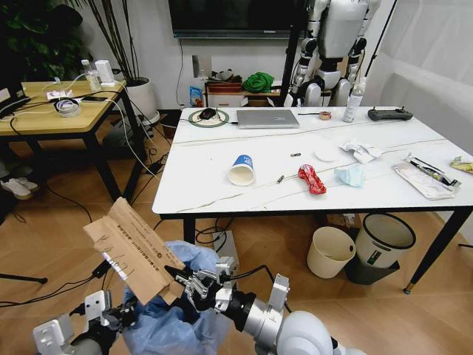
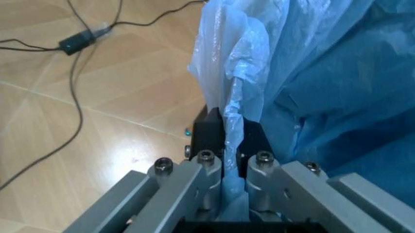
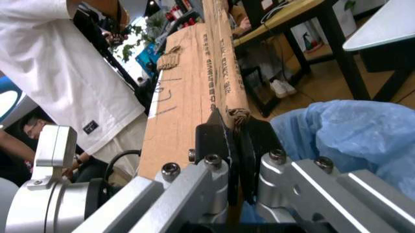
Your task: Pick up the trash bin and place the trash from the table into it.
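My right gripper [image 1: 177, 275] pinches the lower edge of the cardboard [image 1: 133, 248], fingers [image 3: 217, 141] pressed flat on either face of the sheet. My left gripper [image 1: 127, 312] is closed on a fold of the bag [image 2: 236, 104] lining the bin [image 1: 174, 314], which hangs low in front of me, over the floor and well short of the table [image 1: 222, 185]. The sheet stands tilted above the bin's mouth, its free end up and away to my left. To do this step well, I judge the held edge should be brought over the middle of the opening and the sheet turned nearer upright, so it slides in edge-first; as wide as it is, it could bridge the rim or drag the liner shut. The left grip should hold the bag taut and open. Remaining on the table: cup [image 1: 242, 170], red wrapper [image 1: 311, 178], mask [image 1: 350, 175], tissues [image 1: 361, 151], clear package [image 1: 425, 177].
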